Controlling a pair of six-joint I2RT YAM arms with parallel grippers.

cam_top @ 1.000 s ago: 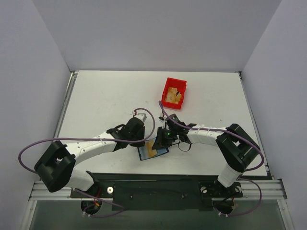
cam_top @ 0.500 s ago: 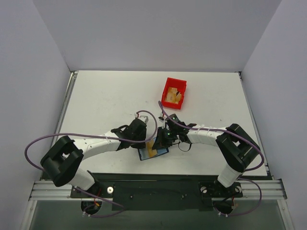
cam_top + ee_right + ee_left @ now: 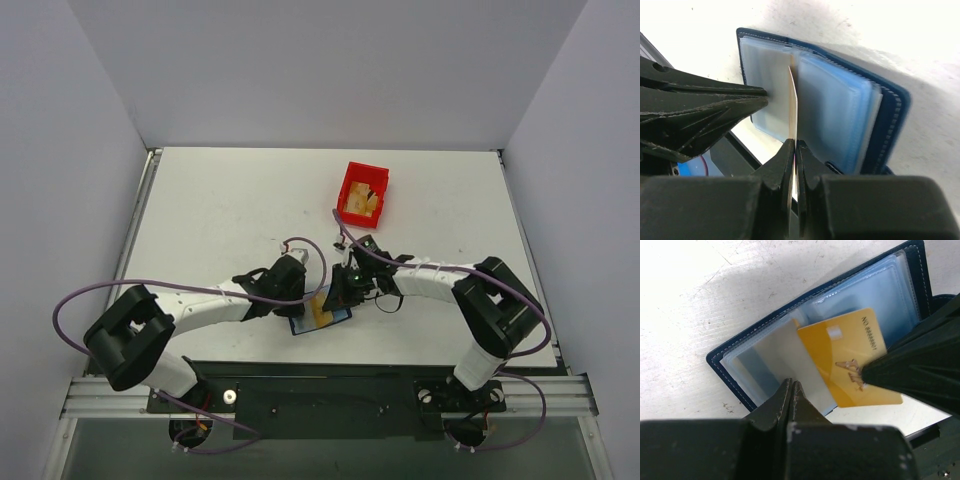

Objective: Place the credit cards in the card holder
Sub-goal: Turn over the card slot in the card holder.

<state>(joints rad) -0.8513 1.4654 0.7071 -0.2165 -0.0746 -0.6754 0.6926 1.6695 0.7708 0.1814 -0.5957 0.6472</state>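
One card (image 3: 850, 355) is on its way in and none is fully seated, as far as these views show. At the near edge of the table (image 3: 220, 210) the wallet (image 3: 725, 371) lies open, its clear pockets facing up, between the two arms. The left gripper (image 3: 792, 390) has its fingers pressed together at the edge of a clear sleeve (image 3: 775, 350). It appears to hold that page apart from the others, though I cannot tell whether it nips the plastic or only bears on it. The right gripper (image 3: 794, 147) pinches the gold card on edge, its leading end down among the sleeves near the fold. Seen from the left wrist, much of the card's face lies over the wallet's right half and is not yet under plastic, so I judge the insertion begun but not finished. Whether the leading edge has found a pocket mouth is hidden.

Farther back, well apart from the wallet, stands a red bin (image 3: 345, 190) with something tan inside, probably the other card (image 3: 365, 203), though it is too small to be sure. If so, roughly half a step is done. This card has to be pushed home and released, then the other one fetched from the bin and slid in too.
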